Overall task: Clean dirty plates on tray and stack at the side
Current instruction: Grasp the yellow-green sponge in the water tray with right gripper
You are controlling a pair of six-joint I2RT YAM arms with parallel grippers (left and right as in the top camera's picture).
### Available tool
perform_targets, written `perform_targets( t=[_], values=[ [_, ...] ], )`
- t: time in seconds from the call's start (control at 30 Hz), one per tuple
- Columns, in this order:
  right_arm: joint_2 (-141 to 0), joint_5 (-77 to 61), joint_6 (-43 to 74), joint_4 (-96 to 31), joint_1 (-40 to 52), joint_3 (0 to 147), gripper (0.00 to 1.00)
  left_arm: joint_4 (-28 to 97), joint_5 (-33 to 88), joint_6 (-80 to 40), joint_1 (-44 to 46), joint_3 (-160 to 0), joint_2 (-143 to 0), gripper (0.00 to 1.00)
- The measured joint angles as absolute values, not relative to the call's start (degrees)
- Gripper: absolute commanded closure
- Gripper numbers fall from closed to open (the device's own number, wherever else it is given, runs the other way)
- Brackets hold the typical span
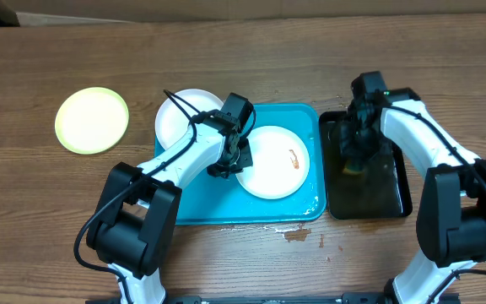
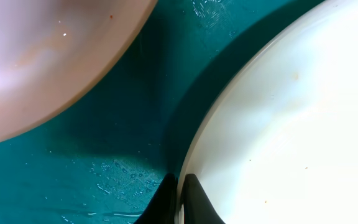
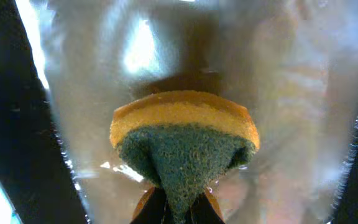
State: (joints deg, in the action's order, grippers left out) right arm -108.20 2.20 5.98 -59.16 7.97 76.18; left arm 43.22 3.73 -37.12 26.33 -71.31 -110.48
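On the turquoise tray (image 1: 201,207) lies a white plate (image 1: 272,165) with a brown-orange smear (image 1: 294,159). My left gripper (image 1: 229,167) is shut on this plate's left rim; in the left wrist view its dark fingers (image 2: 194,199) pinch the edge of the plate (image 2: 291,124) above the tray (image 2: 117,124). A second white plate (image 1: 184,118) (image 2: 42,56) overlaps the tray's top-left corner. A lime-green plate (image 1: 91,120) sits apart on the table at the left. My right gripper (image 1: 353,162) (image 3: 179,208) is shut on a yellow-and-green sponge (image 3: 185,143) over the black tray.
A narrow black tray (image 1: 391,190) (image 3: 291,93) with a wet, shiny bottom stands right of the turquoise tray. A small brown spill (image 1: 298,234) marks the wooden table just in front of the turquoise tray.
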Motion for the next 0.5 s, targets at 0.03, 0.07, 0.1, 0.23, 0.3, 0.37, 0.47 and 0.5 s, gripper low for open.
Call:
perform_targets(
  t=[0.03, 0.07, 0.1, 0.23, 0.3, 0.37, 0.47, 0.5],
  values=[
    [-108.2, 2.9, 5.9, -60.2, 8.0, 77.5, 0.96, 43.2, 3.9, -37.1, 26.2, -71.3, -110.5, 0.96],
    [-108.2, 3.3, 6.0, -60.9, 7.9, 78.3, 0.96, 43.2, 4.1, -37.1, 26.2, -71.3, -110.5, 0.96],
    [-108.2, 3.8, 6.0, -61.4, 8.0, 79.1, 0.96, 43.2, 4.1, -37.2, 26.1, -71.3, -110.5, 0.96],
    [-108.2, 5.0, 6.0, -62.4, 8.0, 80.2, 0.96, 43.7, 4.1, -37.6, 26.1, -71.3, -110.5, 0.96],
    [-108.2, 5.8, 7.0, -62.7, 8.0, 80.2, 0.96, 44.3, 4.1, -38.0, 26.1, -71.3, -110.5, 0.96],
    [-108.2, 6.7, 9.0, -62.5, 7.9, 80.2, 0.96, 45.0, 4.1, -39.1, 26.1, -71.4, -110.5, 0.96],
    [-108.2, 7.4, 12.0, -62.6, 7.6, 80.2, 0.96, 45.9, 4.1, -41.2, 25.9, -71.5, -110.5, 0.96],
    [-108.2, 7.4, 12.5, -62.7, 7.5, 80.2, 0.96, 46.1, 4.3, -41.9, 25.9, -71.5, -110.5, 0.96]
  ],
)
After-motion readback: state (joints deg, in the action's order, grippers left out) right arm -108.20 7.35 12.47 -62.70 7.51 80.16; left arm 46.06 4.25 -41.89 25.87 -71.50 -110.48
